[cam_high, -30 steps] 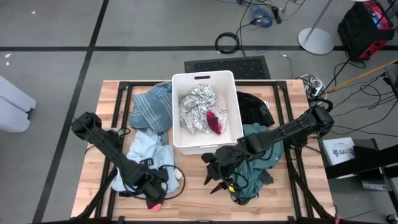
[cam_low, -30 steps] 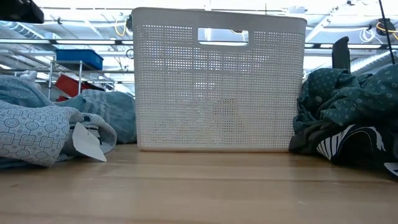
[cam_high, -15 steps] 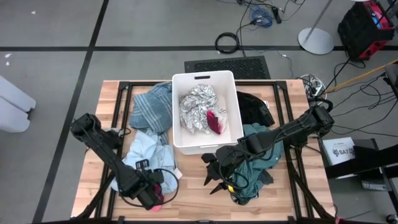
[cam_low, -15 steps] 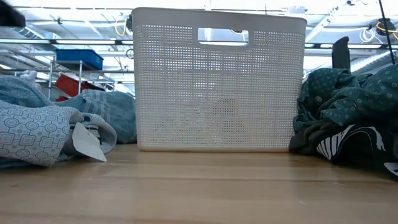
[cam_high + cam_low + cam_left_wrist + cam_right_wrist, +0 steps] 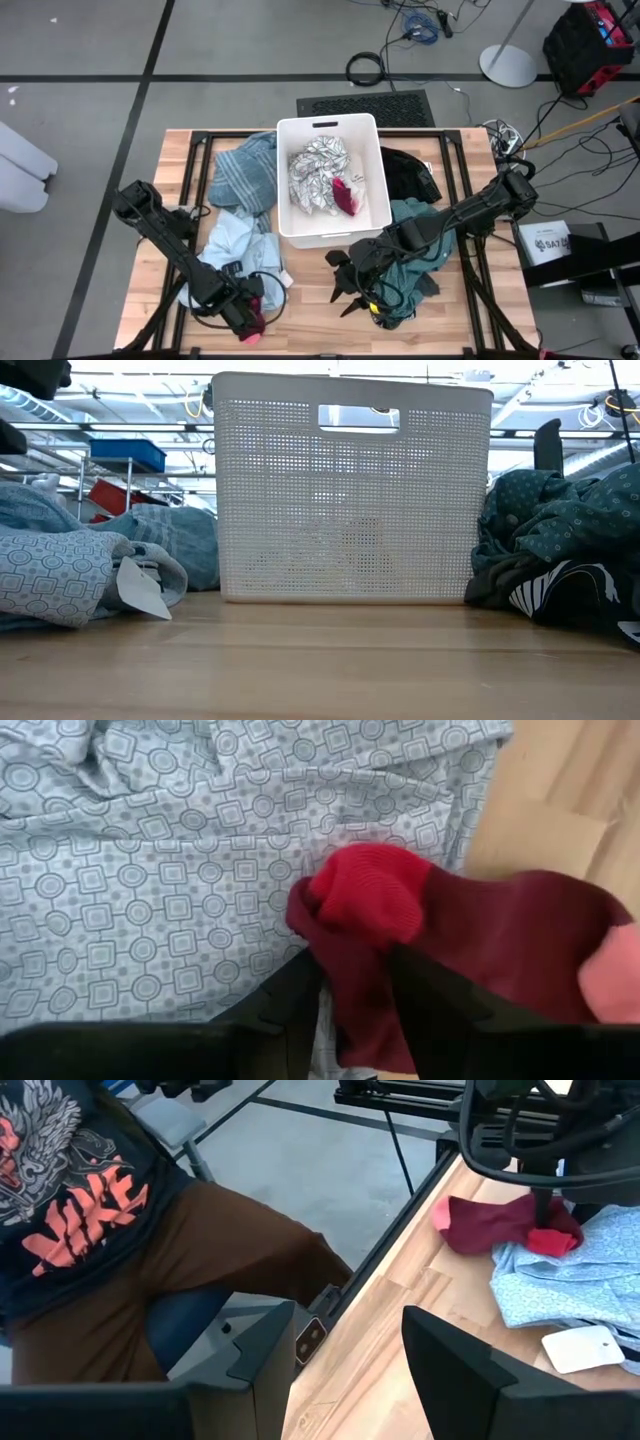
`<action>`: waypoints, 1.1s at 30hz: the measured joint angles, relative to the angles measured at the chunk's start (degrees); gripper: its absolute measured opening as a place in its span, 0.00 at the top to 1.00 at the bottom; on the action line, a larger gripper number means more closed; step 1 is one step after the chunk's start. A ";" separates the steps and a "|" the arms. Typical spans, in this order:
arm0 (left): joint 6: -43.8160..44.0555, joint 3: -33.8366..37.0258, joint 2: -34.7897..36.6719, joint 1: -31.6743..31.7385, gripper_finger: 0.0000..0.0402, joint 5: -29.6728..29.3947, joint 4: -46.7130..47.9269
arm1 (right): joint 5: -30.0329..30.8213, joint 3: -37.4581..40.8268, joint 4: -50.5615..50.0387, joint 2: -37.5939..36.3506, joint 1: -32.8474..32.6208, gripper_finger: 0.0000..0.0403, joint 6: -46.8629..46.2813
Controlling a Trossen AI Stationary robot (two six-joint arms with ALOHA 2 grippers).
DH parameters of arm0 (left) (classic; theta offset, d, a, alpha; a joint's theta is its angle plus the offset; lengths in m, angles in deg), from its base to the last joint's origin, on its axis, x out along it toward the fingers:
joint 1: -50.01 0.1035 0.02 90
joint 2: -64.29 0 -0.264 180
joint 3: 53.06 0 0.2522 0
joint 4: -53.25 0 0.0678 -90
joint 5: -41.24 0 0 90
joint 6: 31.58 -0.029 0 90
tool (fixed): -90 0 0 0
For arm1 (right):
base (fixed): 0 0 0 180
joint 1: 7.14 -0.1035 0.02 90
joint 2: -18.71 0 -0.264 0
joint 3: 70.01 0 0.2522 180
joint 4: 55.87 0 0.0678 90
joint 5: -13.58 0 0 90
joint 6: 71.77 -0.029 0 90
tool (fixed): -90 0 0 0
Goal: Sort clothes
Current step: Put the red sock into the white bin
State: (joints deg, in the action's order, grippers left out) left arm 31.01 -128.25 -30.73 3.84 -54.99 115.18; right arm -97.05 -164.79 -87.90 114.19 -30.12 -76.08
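A small magenta-red piece (image 5: 440, 950) lies at the table's near left, partly on the edge of a light blue patterned garment (image 5: 232, 248). My left gripper (image 5: 355, 970) points down over it, open, one finger on each side of a raised fold; it also shows in the high view (image 5: 243, 312). My right gripper (image 5: 365, 1380) hangs open over bare wood in front of the bin, holding nothing (image 5: 347, 287). The teal garment (image 5: 412, 258) lies under the right arm. My left gripper comes from above, pointing down, with a raised fold of the magenta-red piece (image 5: 350, 920) between its two fingers. Whether the fingers touch it, I cannot tell. The piece lies flat on the wood (image 5: 480, 1225) and on the light blue garment's edge.
The white bin (image 5: 283, 180) stands at the middle back with a white-grey patterned garment (image 5: 315, 170) and a magenta piece (image 5: 345, 196) inside. A blue striped garment (image 5: 245, 175) lies to its left and a black one (image 5: 410, 172) to its right. A person (image 5: 100, 1200) sits beyond the table edge.
My left gripper has come down toward the magenta-red piece and gone a little toward the table's near edge, still pointing down.
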 joint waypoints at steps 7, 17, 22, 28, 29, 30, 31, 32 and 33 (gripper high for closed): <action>-0.35 -0.27 0.06 0.00 0.96 -0.20 2.74 | 0.03 0.03 0.00 0.00 0.00 0.57 0.17; -1.49 -8.40 5.92 0.00 0.98 -2.77 11.43 | 4.24 0.05 -0.52 0.00 0.00 0.57 0.52; -2.62 -12.31 11.70 -0.16 0.99 -9.13 12.50 | 4.27 0.05 -0.64 0.00 0.02 0.57 0.51; -4.48 -12.98 16.09 -0.47 0.97 -16.93 11.10 | 4.27 0.05 -1.90 -0.02 0.02 0.57 0.50; -4.92 -12.98 16.16 -0.46 0.96 -16.98 10.28 | 4.27 0.05 -2.08 0.00 0.02 0.57 0.50; -5.34 -12.98 16.15 -0.46 0.96 -17.00 9.53 | 4.27 0.05 -2.12 -0.01 0.02 0.57 0.50; -6.13 -12.98 16.07 -0.46 0.96 -16.96 8.89 | 4.27 0.05 -2.13 0.00 0.02 0.57 0.50; -6.40 -12.98 15.83 -0.46 0.96 -16.94 8.11 | 4.27 0.05 -2.20 0.00 0.02 0.57 0.50; -6.45 -12.98 15.55 -0.46 0.96 -16.94 7.25 | 4.27 0.05 -2.27 0.00 0.02 0.57 0.50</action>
State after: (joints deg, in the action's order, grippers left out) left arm 24.56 -141.23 -15.18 3.38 -71.94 122.42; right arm -92.78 -164.74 -90.17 114.19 -30.10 -75.58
